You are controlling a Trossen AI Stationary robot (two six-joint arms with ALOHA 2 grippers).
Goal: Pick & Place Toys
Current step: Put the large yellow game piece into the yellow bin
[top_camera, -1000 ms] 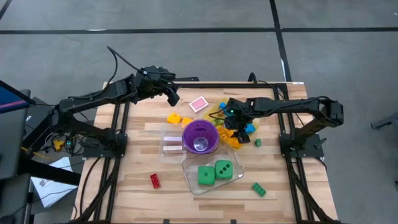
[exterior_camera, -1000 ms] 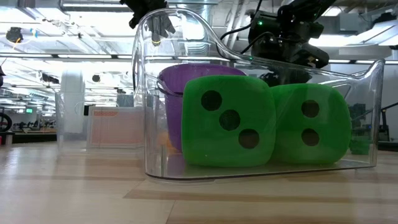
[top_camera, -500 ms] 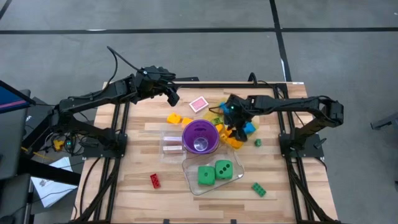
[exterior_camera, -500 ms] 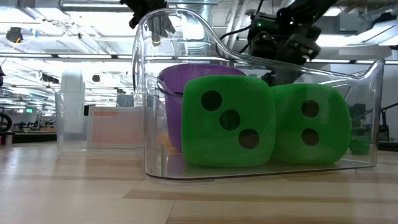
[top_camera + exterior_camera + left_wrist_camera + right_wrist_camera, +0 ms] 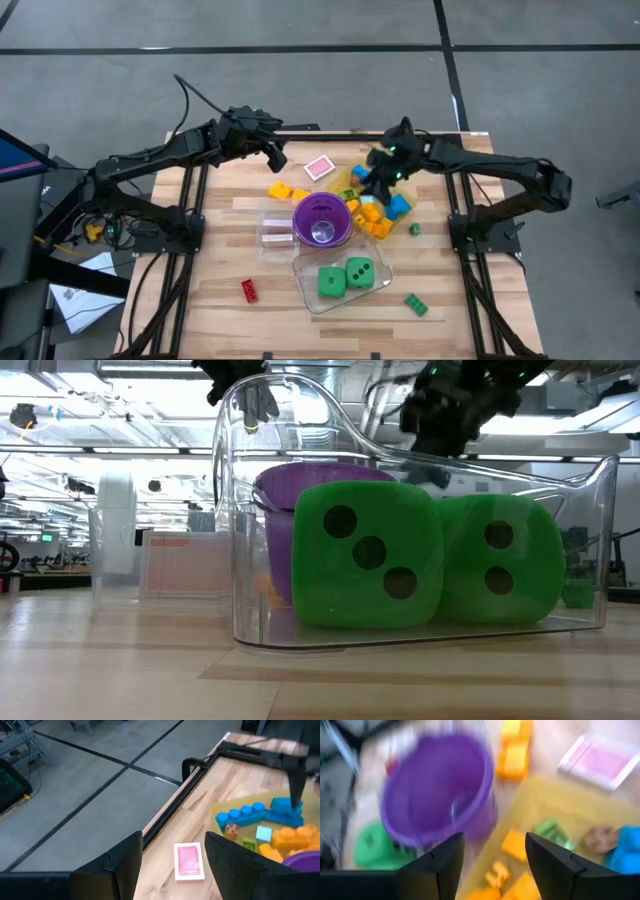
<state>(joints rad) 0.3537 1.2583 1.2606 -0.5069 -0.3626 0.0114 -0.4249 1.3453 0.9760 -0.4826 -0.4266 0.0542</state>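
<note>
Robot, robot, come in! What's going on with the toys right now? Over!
Both end effectors open, empty: right above yellow tray, left near pink card. Two green dice in clear tub. Purple cup beside tray.

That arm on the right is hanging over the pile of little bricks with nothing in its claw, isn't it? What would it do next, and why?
Probably lift farther away from the tray. The right gripper hangs open and empty above the yellow tray, where the blue brick and orange bricks lie loose beside the purple cup. The left gripper waits, open, near the pink card.
</note>
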